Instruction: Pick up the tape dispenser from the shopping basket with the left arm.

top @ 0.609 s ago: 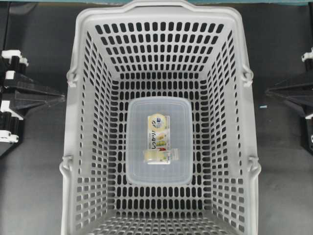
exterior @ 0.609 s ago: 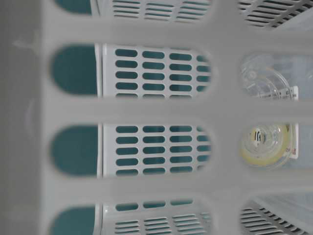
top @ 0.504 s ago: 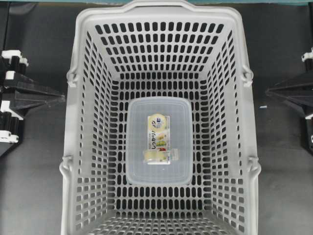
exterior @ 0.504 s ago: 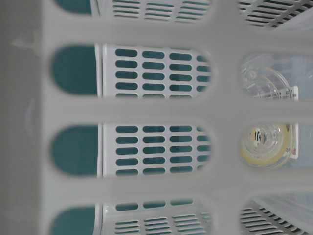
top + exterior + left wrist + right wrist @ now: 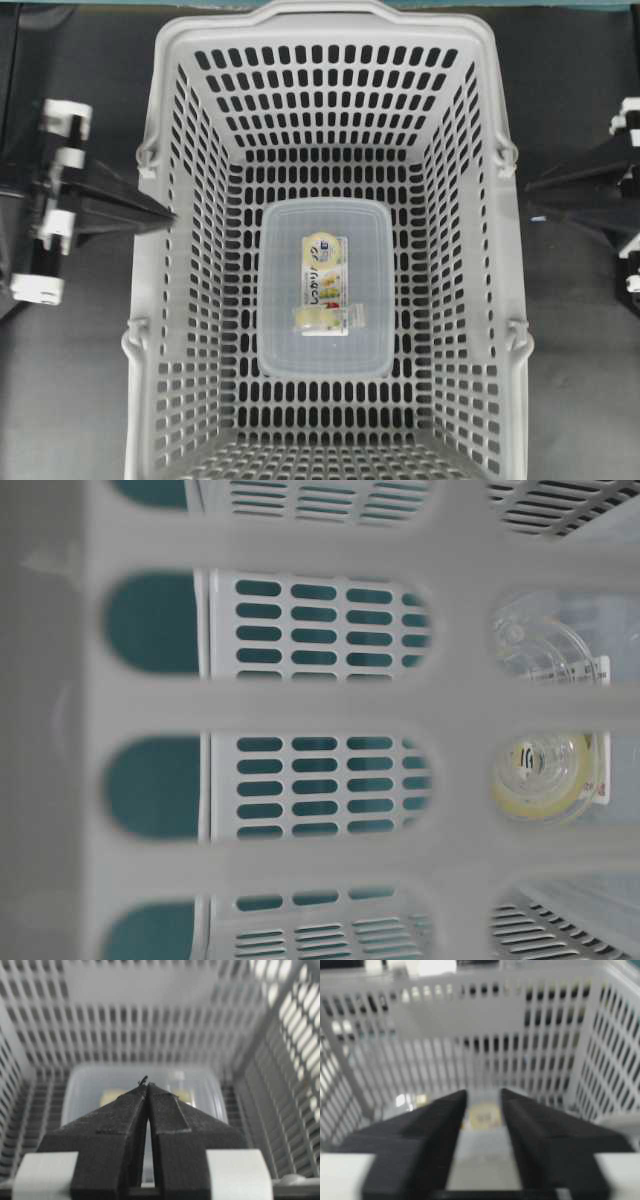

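**Left gripper shut at the basket rim, dispenser on the box lid**

You have the basket [image 5: 330, 30] filling the middle of the overhead view, and down on its floor lies a translucent box [image 5: 325, 225]. The dispenser [image 5: 326, 285] sits right on top of that box, about at its centre, card end toward the far wall and the clear roll part toward the near one. Through the slotted wall at table level you catch the yellowish roll [image 5: 545, 780].

Your left gripper [image 5: 170, 214] has its tip at the basket's left rim, well apart from the dispenser. In its wrist view the fingers [image 5: 127, 1120] are pressed together to a point, holding nothing, aimed over the box.

Your right gripper [image 5: 530, 186] waits just outside the right rim. Its wrist view is blurred, but the jaws stand apart with a clear gap and nothing between them.
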You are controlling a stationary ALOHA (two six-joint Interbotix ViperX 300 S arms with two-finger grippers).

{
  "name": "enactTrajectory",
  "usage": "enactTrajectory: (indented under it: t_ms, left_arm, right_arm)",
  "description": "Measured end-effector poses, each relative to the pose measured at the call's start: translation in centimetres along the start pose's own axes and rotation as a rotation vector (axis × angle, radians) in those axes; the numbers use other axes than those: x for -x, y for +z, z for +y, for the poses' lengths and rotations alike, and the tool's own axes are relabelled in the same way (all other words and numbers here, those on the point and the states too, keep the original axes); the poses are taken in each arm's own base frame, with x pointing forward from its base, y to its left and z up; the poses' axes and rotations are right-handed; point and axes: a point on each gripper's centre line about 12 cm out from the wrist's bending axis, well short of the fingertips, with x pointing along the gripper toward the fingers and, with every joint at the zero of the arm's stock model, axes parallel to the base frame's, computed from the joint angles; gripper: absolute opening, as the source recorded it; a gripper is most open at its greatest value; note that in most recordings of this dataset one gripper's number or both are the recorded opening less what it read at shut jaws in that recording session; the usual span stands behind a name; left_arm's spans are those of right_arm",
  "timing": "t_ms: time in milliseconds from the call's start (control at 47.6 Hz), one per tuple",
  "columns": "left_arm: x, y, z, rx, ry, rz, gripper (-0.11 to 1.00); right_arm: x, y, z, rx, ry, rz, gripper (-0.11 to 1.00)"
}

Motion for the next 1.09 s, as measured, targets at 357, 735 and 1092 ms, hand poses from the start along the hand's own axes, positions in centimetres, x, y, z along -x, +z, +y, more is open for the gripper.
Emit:
enactTrajectory:
  t_ms: [357, 735, 1092]
  left_arm:
    - [-6.1, 2.5, -0.9, -0.003, 0.009, 0.27, 0.0]
    - [-12.6, 1.2, -2.1, -0.015, 0.008, 0.471, 0.26]
    - [-17.6, -1.0, -4.0, 0.011, 0.013, 0.646, 0.86]
  right_arm:
    - [0.2, 0.1, 0.0, -0.003, -0.001, 0.046, 0.79]
    - [0.3, 0.6, 0.0, -0.003, 0.001, 0.005, 0.78]
    - [0.4, 0.8, 0.1, -0.003, 0.003, -0.009, 0.78]
